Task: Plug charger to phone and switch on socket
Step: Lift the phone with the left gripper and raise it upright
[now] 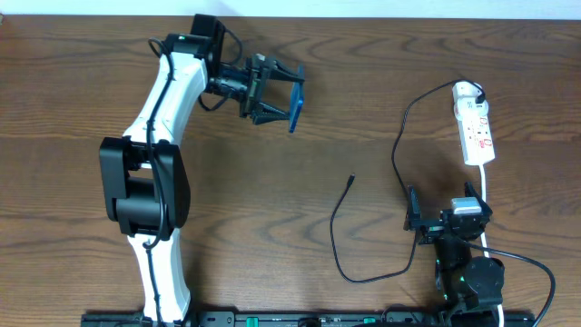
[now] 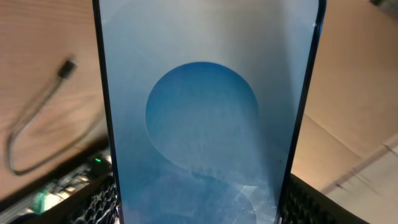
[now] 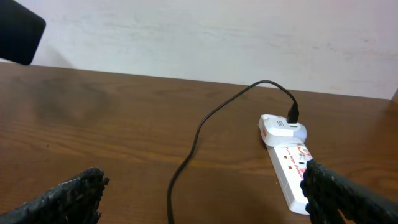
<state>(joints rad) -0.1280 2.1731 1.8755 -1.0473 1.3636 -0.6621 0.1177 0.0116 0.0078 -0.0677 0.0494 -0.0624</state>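
My left gripper (image 1: pixel 280 94) is shut on the phone (image 1: pixel 296 104) and holds it on edge above the far middle of the table. In the left wrist view the phone's blue-and-white screen (image 2: pixel 205 106) fills the frame between my fingers (image 2: pixel 202 208). The charger, a thin black cable (image 1: pixel 336 241), loops across the table, and its free connector tip (image 1: pixel 351 179) lies on the wood; it also shows in the left wrist view (image 2: pixel 66 68). The white power strip (image 1: pixel 477 127) lies at the far right with a white adapter plugged in. My right gripper (image 1: pixel 445 218) is open and empty just short of the strip (image 3: pixel 289 168).
The strip's white cord (image 1: pixel 486 195) runs down past my right arm. In the right wrist view the black cable (image 3: pixel 199 134) passes between my open fingers (image 3: pixel 205 199). A dark shape (image 3: pixel 18 34) sits at the top left there. A pale wall lies beyond the table's far edge.
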